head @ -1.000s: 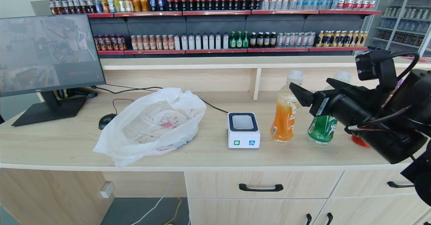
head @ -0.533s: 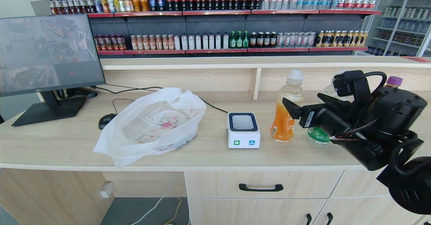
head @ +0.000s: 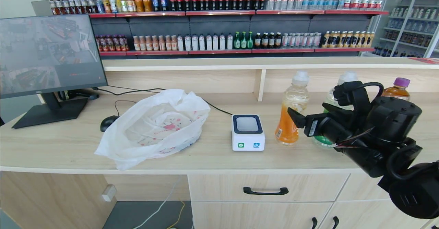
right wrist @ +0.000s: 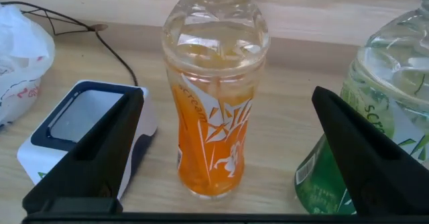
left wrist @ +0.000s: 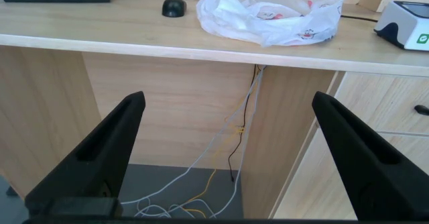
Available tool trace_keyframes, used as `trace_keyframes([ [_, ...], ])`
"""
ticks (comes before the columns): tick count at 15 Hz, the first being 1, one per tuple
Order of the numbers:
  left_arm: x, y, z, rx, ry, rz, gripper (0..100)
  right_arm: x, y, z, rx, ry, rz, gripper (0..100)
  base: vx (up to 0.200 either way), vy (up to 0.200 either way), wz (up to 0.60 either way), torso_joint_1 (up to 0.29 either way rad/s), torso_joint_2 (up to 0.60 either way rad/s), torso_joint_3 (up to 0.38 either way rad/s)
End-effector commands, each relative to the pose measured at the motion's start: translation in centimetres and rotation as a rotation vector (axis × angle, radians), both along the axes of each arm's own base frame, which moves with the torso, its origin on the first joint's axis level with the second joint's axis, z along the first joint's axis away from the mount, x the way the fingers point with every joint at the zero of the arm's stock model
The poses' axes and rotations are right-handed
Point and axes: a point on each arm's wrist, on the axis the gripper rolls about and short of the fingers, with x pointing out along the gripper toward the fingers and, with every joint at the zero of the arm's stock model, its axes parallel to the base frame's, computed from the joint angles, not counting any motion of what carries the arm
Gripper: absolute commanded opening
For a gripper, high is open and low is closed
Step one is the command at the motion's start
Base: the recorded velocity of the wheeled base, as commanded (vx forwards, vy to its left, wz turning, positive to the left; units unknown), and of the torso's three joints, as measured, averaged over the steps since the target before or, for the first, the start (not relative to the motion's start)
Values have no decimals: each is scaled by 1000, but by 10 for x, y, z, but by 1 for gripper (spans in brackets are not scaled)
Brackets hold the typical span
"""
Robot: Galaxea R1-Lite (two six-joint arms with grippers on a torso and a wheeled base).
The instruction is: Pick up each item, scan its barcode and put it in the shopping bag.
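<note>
Shop table [head: 68,143]: we find the right claw [head: 307,109], jaws apart, levelled at the upright clear plastic bottle of orange drink [head: 286,129], presumably for grasping.

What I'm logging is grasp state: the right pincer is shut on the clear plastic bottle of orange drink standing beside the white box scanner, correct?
No. The right pincer is open, not shut: the right wrist view shows its fingers spread wide, with the clear plastic bottle of orange drink ungripped between them. It does stand beside the white box scanner.
</note>
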Motion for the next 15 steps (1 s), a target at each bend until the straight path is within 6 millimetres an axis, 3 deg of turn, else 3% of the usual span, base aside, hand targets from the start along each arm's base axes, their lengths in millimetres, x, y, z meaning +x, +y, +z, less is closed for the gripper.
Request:
trace_keyframes([
  [1,0,0,0,0,-1,0,100,2,0,-5,-8,16,-3,100,0,0,0,0,0,0],
  [10,0,0,0,0,0,0,100,14,3,-23,-30,53,-3,100,0,0,0,0,0,0],
  [15,0,0,0,0,0,0,100,25,8,-22,-26,39,-3,100,0,0,0,0,0,0],
])
